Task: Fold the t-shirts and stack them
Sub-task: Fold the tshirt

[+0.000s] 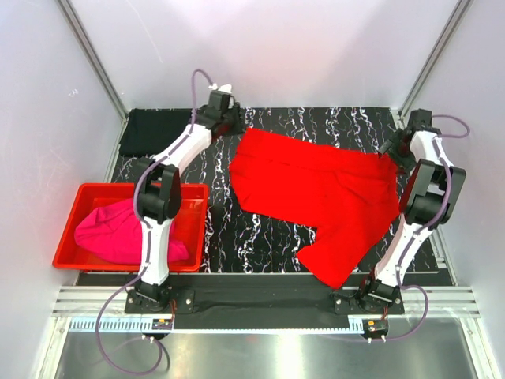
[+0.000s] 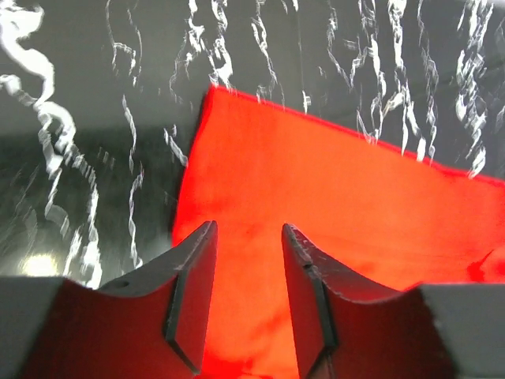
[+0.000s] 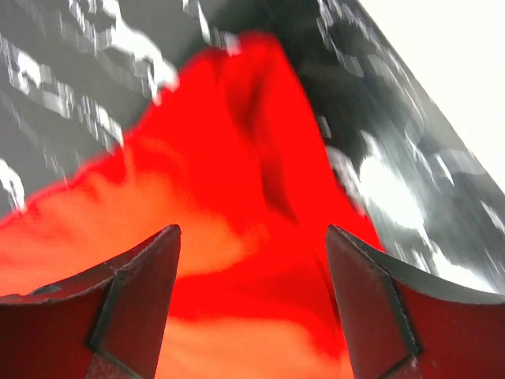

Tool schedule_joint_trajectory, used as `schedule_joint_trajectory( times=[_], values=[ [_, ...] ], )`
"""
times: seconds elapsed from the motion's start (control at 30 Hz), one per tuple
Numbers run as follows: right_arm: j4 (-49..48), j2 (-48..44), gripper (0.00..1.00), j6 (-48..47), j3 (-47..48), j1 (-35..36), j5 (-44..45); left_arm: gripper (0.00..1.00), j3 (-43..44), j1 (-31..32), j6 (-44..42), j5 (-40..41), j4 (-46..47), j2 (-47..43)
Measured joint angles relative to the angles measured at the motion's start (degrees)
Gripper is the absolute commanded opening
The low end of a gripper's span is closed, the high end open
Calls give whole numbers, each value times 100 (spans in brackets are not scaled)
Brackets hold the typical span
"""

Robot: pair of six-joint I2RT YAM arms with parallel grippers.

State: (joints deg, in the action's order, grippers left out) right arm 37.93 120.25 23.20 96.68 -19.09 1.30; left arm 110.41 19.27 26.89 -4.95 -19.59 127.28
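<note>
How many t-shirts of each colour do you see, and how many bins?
Red t-shirt: 1
Black t-shirt: 1
Magenta pink t-shirt: 1
Red plastic bin: 1
Total: 4

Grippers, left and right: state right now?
Left gripper: open, over the red t-shirt, holding nothing.
Right gripper: open wide, over the same shirt, holding nothing.

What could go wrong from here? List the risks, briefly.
1. The left claw hangs open over the red shirt at one corner, the right claw open over another; neither holds cloth, so a grab could miss the thin edge.
2. The shirt's near flap lies close to the right arm's base; it could snag there or fold crooked.
</note>
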Motion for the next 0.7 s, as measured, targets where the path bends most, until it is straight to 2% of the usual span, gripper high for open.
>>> schedule_joint_trajectory(
  times=[0.03,0.13,0.3,0.4,0.47,0.5,0.7],
  values=[
    [131,-275,81,-13,-166,92,168,37,-192,186,-164,302,-114,-284],
    [461,-1161,81,-48,-614,382,581,35,-540,874,-540,1143,-514,-837],
    [710,-2535,73,-94,-1270,887,914,31,-931,1921,-857,1961,-957,-876],
    [750,-3099,63,-92,-1690,1058,903,23,-1064,2138,-863,2162,-1285,-623],
    [787,-3342,53,-87,-1952,1150,850,22,-1130,2157,-828,2308,-1460,-435],
    [785,-3418,52,-74,-2070,1178,811,20,-1185,2153,-813,2389,-1526,-367],
    [828,-3501,50,-74,-2457,1283,640,19,-1379,2181,-684,2791,-1810,-249]
  ],
)
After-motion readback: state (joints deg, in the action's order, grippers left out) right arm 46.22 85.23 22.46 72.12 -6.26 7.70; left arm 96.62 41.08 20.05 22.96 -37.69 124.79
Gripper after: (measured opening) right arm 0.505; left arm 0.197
